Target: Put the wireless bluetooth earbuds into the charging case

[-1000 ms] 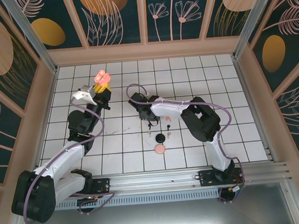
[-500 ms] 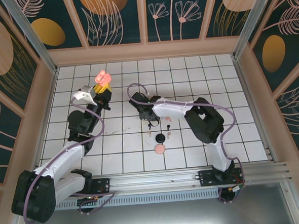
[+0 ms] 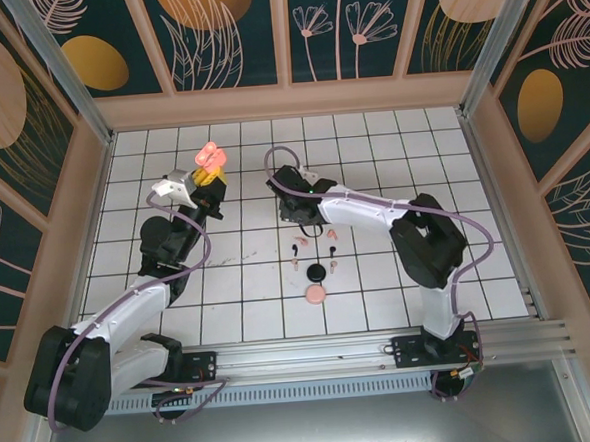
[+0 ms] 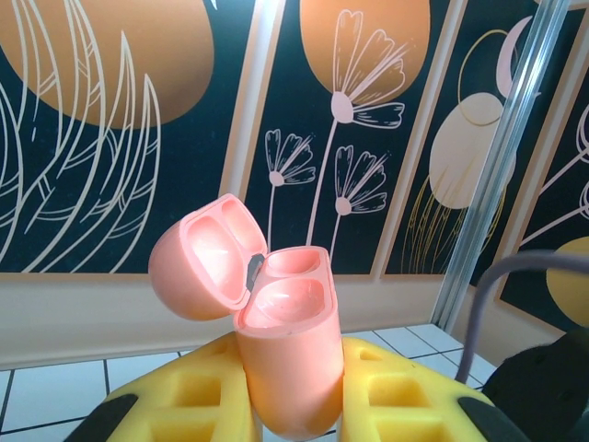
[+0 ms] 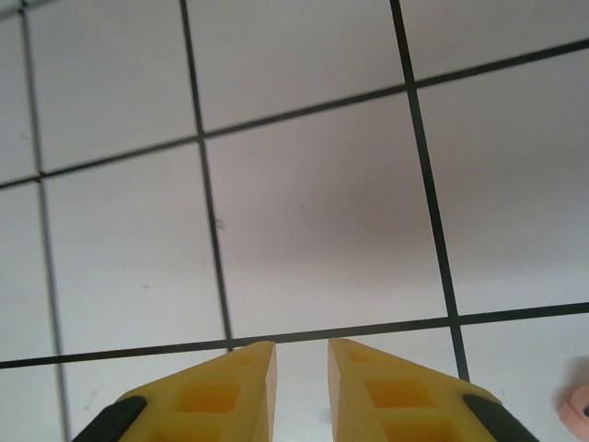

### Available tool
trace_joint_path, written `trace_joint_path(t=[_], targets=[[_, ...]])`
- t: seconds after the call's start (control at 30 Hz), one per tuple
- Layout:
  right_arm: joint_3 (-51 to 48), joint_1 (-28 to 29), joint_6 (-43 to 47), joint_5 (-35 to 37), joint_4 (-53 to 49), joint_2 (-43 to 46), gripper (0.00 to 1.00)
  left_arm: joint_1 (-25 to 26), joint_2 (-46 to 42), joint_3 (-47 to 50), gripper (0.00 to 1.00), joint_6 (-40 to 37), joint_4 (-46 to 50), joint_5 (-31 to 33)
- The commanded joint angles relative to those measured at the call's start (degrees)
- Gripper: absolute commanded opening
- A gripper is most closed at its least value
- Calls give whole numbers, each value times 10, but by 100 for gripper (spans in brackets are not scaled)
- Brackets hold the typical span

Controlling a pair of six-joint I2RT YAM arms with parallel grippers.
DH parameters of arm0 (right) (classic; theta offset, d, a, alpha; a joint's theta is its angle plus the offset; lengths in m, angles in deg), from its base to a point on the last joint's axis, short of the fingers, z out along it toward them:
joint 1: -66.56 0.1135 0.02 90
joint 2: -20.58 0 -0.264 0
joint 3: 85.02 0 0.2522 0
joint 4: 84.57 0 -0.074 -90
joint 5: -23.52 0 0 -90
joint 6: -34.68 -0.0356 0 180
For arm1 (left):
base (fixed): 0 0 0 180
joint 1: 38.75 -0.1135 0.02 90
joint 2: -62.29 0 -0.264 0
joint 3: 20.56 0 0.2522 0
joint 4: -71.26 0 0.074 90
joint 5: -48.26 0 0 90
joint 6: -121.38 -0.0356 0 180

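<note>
Right gripper [image 5: 302, 368] has risen above the tiles, away from the loose earbuds [image 3: 329, 236], which lie scattered on the white tiled table [image 3: 452, 171] nearer the arm bases. Its jaws are narrow, bare tile in the gap, nothing held. Left gripper [image 4: 290, 391] has shifted slightly right, clamped on the pink charging case [image 4: 287, 350], upright, lid open, both wells empty.
</note>
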Motion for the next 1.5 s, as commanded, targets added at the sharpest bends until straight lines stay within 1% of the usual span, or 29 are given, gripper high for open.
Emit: trace_joint_path(t=[0.0, 0.1, 0.23, 0.53, 0.6, 0.67, 0.77, 0.9, 1.0, 1.2, 1.47], targets=[[7, 3, 33, -13, -21, -41, 22, 4, 0, -1, 0, 6, -28, -2], [0, 4, 30, -13, -20, -53, 23, 5, -1, 1, 0, 3, -28, -1], [-9, 5, 21, -16, -10, -42, 24, 6, -1, 1, 0, 0, -28, -1], [-21, 6, 34, -2, -35, 18, 27, 6, -2, -2, 0, 9, -22, 3], [-31, 6, 54, -11, -36, 30, 28, 6, -3, -2, 0, 9, -20, 1], [-43, 9, 98, -30, -35, 41, 28, 6, -5, -1, 0, 10, -17, 0], [-61, 15, 150, -34, -49, 55, 29, 6, -7, -2, 0, 11, -15, 1], [-98, 16, 193, -51, -52, 78, 29, 7, -6, -3, 0, 15, -14, -1], [-123, 18, 208, -61, -52, 90, 28, 7, -4, -5, 0, 16, -13, -1], [-160, 21, 210, -56, -43, 102, 29, 7, -2, -12, 0, 17, -10, -4], [-165, 23, 215, -61, -30, 82, 29, 8, 1, -18, 0, 21, -6, -6]])
